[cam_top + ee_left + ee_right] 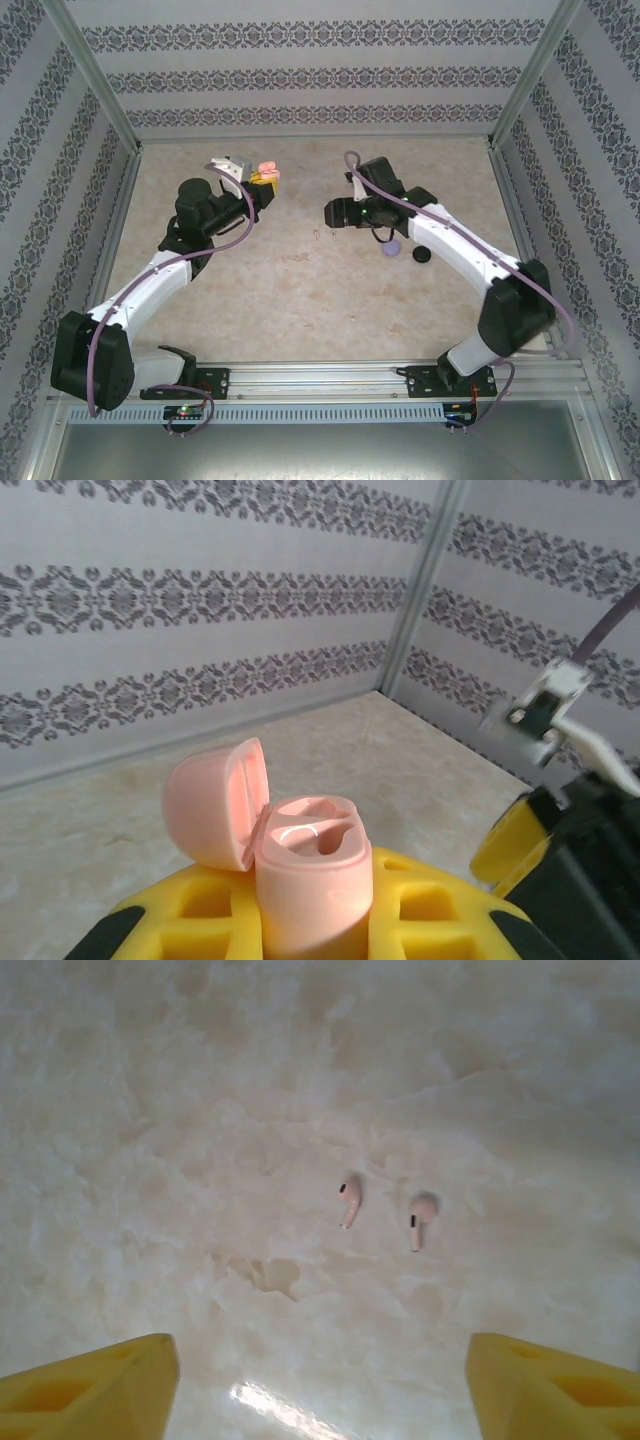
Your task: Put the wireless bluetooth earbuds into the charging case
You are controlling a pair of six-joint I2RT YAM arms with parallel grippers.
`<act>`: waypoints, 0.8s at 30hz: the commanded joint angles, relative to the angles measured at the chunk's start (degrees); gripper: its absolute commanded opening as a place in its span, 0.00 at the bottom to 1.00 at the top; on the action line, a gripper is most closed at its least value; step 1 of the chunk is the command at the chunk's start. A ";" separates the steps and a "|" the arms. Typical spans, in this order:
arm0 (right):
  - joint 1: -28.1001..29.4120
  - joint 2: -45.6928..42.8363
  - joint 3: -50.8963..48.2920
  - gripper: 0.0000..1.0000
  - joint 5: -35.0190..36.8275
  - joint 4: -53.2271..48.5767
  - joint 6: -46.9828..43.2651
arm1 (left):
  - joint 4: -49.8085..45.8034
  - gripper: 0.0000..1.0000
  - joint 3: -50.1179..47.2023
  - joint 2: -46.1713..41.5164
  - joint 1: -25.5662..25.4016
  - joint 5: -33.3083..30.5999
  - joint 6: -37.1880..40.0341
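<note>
The pale pink earbuds [349, 1202] [318, 237] lie side by side on the bare desk [300, 300], near each other but not touching, about midway between its left and right edges and somewhat toward the far edge. The right tool [325, 1390] [330, 212] hangs well above them, its yellow fingers [95, 1380] spread wide and released with nothing between them. The pink charging case [310, 880] [266, 170] is off the desk, raised near the far edge left of centre. It stands upright with its lid swung open to one side and its two wells showing. The left tool [310, 925] [262, 178] is grasping it by the lower body. Toward the right edge, a purple round disc [391, 249] and a black round disc [423, 256] rest on the desk beside the right arm [470, 255].
</note>
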 commanded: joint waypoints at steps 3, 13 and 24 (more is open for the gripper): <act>2.93 10.16 7.36 0.65 1.94 -4.28 3.03 | 11.52 0.00 -3.68 -0.89 -0.69 -7.13 -3.04; 7.39 25.86 19.72 0.53 12.93 -11.22 5.89 | 27.67 0.00 -9.51 1.10 -0.59 -14.27 -8.76; 8.41 34.85 27.98 0.44 15.04 -12.75 5.92 | 23.81 0.00 -7.41 0.82 -0.64 -14.04 -10.47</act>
